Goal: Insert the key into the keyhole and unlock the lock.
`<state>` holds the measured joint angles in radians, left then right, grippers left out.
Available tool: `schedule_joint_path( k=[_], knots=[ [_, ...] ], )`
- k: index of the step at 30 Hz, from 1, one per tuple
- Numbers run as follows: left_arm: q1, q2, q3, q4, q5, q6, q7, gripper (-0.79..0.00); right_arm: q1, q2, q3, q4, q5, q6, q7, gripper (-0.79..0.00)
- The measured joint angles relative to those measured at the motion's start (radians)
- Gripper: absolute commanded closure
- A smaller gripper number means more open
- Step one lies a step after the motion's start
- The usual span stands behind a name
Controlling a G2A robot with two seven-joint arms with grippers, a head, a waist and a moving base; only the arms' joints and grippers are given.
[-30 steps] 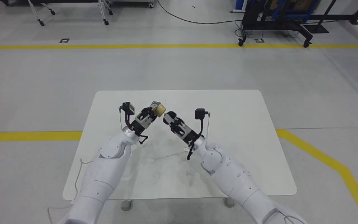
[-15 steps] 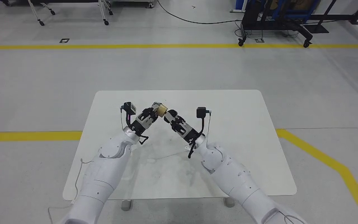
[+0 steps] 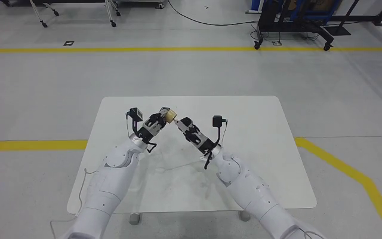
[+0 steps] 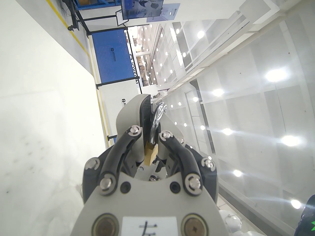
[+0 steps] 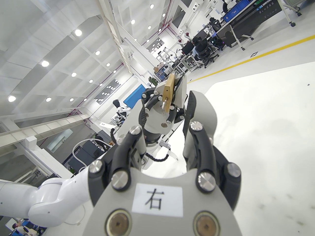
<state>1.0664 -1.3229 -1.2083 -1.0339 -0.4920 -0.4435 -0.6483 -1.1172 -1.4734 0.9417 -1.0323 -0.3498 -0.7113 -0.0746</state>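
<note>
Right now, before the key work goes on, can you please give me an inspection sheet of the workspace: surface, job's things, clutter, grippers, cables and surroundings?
Surface: white table with rounded corners.
Job's things: brass padlock, held off the table; a small silver piece sits at one end of it and may be the key, cannot tell.
Clutter: nothing seen.
Grippers: left gripper shut on the padlock; right gripper open, close to the padlock, nothing between its fingers.
Cables: black cable on the floor beyond the table.
Surroundings: yellow floor lines; dark wheeled frame on the far side.
</note>
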Motion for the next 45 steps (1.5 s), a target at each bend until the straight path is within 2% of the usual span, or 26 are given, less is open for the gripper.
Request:
schedule_joint_path(
  k=[1, 17, 18, 19, 20, 21, 25, 36, 37, 39, 40, 43, 45],
  knots=[
    [0.001, 0.0, -0.001, -0.001, 0.003, -0.001, 0.002, 0.0, -0.001, -0.001, 0.0, 0.003, 0.014, -0.004, 0.011, 0.0],
    [0.011, 0.0, 0.002, -0.021, 0.052, -0.014, 0.012, 0.0, 0.014, -0.011, 0.002, 0.025, 0.038, -0.014, 0.046, 0.0],
    [0.011, 0.0, 0.002, -0.022, 0.053, -0.015, 0.013, 0.0, 0.014, -0.012, 0.003, 0.026, 0.04, -0.015, 0.046, -0.154],
    [0.012, 0.0, 0.002, -0.022, 0.054, -0.015, 0.012, 0.0, 0.015, -0.012, 0.004, 0.026, 0.042, -0.017, 0.046, -0.366],
    [0.012, 0.0, 0.001, -0.022, 0.054, -0.014, 0.012, 0.0, 0.016, -0.012, 0.006, 0.026, 0.041, -0.02, 0.045, -0.696],
    [0.012, 0.0, 0.0, -0.022, 0.054, -0.014, 0.012, 0.0, 0.016, -0.012, 0.009, 0.027, 0.037, -0.023, 0.043, -0.785],
    [0.01, 0.002, -0.008, -0.019, 0.05, -0.012, 0.013, 0.0, 0.012, -0.003, 0.037, 0.019, -0.035, -0.033, 0.01, -0.785],
    [0.006, 0.003, -0.005, -0.019, 0.055, 0.012, -0.015, 0.0, 0.012, -0.002, 0.038, 0.019, -0.033, -0.033, 0.01, -0.785],
    [0.013, 0.002, -0.007, -0.026, 0.03, 0.037, -0.01, 0.0, 0.01, -0.002, 0.039, 0.017, -0.031, -0.031, 0.011, -0.767],
    [0.02, 0.001, -0.01, -0.035, -0.004, 0.073, -0.011, 0.0, -0.011, -0.004, 0.039, -0.001, 0.007, -0.018, 0.026, -0.357],
    [0.023, 0.0, -0.012, -0.039, -0.022, 0.088, -0.017, 0.0, -0.027, -0.004, 0.041, -0.019, 0.061, -0.011, 0.055, -0.28],
    [0.024, 0.001, -0.019, -0.043, -0.041, 0.104, -0.026, 0.0, -0.045, 0.002, 0.061, -0.053, 0.17, 0.024, 0.135, -0.135],
    [0.024, 0.002, -0.022, -0.045, -0.043, 0.108, -0.029, 0.0, -0.055, 0.005, 0.069, -0.069, 0.215, 0.042, 0.177, -0.123]
  ],
)
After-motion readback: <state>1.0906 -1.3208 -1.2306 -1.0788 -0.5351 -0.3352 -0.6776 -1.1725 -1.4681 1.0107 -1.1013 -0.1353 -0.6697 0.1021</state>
